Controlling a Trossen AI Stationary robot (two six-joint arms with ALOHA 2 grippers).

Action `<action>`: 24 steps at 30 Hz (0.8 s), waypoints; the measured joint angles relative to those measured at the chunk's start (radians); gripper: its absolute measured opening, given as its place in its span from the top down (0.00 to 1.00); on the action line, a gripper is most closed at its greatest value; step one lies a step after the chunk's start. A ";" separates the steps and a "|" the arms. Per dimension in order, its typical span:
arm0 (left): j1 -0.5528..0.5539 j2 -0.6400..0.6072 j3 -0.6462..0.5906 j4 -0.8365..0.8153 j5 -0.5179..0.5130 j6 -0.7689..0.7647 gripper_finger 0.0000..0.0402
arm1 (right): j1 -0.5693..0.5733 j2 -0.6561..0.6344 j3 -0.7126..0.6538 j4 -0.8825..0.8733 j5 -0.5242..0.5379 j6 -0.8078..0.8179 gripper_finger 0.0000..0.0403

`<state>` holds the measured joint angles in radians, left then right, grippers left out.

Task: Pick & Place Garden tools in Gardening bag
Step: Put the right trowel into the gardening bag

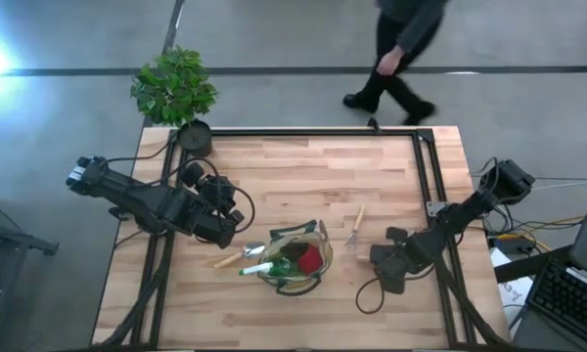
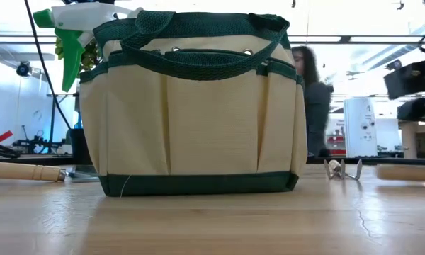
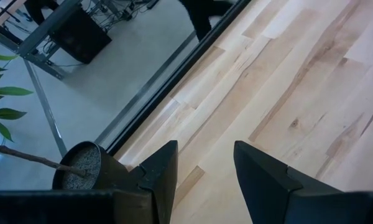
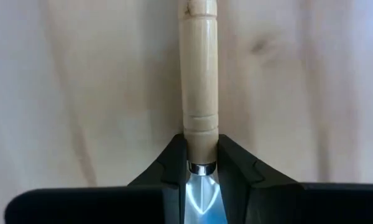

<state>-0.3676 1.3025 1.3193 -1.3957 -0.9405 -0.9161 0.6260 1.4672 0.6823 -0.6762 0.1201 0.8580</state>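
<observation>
The tan gardening bag (image 1: 293,259) (image 2: 191,120) with green trim stands near the table's front middle. It holds a red item (image 1: 310,258) and a green-and-white sprayer (image 2: 71,35). A wooden-handled tool (image 1: 230,257) lies left of the bag. A hand rake (image 1: 355,227) lies to its right, with its tines (image 2: 343,170) on the table. My right gripper (image 1: 386,259) (image 4: 202,163) is right of the rake, shut on a wooden-handled trowel (image 4: 198,74). My left gripper (image 1: 223,227) (image 3: 205,180) is open and empty, left of the bag. My right gripper pinches the trowel's wooden handle at its ferrule end (image 4: 200,140) between its two fingers, one on each side. The fingers point down, square to the tool, with the handle running out past them and the shiny blade (image 4: 202,193) back between them. The trowel is not lifted.
A potted green plant (image 1: 176,88) in a black pot (image 3: 81,165) stands at the table's far left corner. A person (image 1: 401,49) walks beyond the far edge. A cable loop (image 1: 367,293) lies near the right gripper. Bare wood shows in the far middle.
</observation>
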 joint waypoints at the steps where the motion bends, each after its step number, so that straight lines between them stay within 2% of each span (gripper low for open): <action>1: 0.000 0.000 0.000 0.000 0.000 0.000 0.60 | -0.002 -0.006 0.000 -0.001 0.018 0.003 0.88; 6: 0.000 0.000 0.000 0.001 0.000 0.000 0.60 | 0.001 -0.067 0.005 -0.020 0.099 0.006 0.88; 13: 0.000 0.000 -0.001 0.014 0.001 0.001 0.60 | 0.001 -0.218 0.096 -0.131 0.337 -0.105 0.88; 17: 0.000 0.000 -0.001 0.031 0.012 0.000 0.60 | -0.001 -0.269 0.209 -0.184 0.541 -0.342 0.88; 24: 0.001 0.000 -0.001 0.155 0.014 0.001 0.60 | -0.003 -0.237 0.456 -0.205 0.880 -0.881 0.88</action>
<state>-0.3668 1.3025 1.3186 -1.2406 -0.9268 -0.9151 0.6235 1.2300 1.1383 -0.8811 1.0002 -0.0230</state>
